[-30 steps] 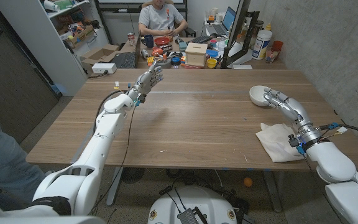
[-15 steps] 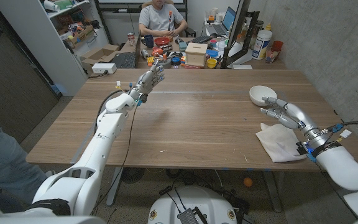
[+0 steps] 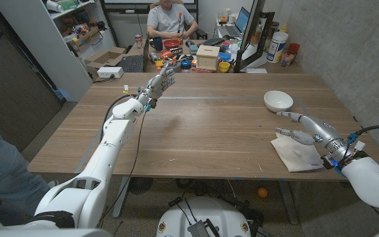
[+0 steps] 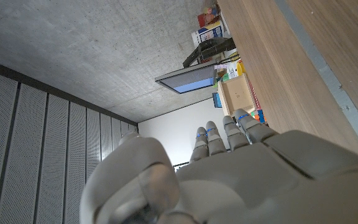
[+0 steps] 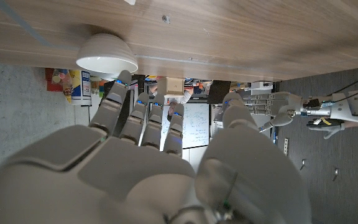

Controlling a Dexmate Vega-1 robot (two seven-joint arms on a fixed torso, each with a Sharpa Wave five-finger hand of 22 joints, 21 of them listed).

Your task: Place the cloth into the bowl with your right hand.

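Two hands: both of yours hold nothing
Right hand (image 3: 306, 129): it hovers over the far corner of the cloth, fingers apart and stretched toward the table's middle, palm down as far as you can see; in your right wrist view the right hand (image 5: 148, 155) shows its fingers extended, slightly parted
Left hand (image 3: 159, 81): raised above the far left part of the table, fingers straight and close together, pointing toward the far edge; the left wrist view shows the left hand (image 4: 229, 168) the same way
Cloth (image 3: 296, 150): your white cloth lies flat and a little rumpled near the right front edge of the table (image 3: 202, 131), under and just beside your right forearm
Bowl (image 3: 278, 100): white, upright, standing beyond the cloth toward the far right; in the right wrist view the bowl (image 5: 106, 55) sits past your fingertips
Between cloth and bowl: bare wood only
Around you: a pale strip of tape (image 3: 196, 97) runs across the far part of the table
Beyond the table: a seated person (image 3: 170, 20), a cluttered desk with a cardboard box (image 3: 207, 57) and a laptop (image 3: 237, 23)
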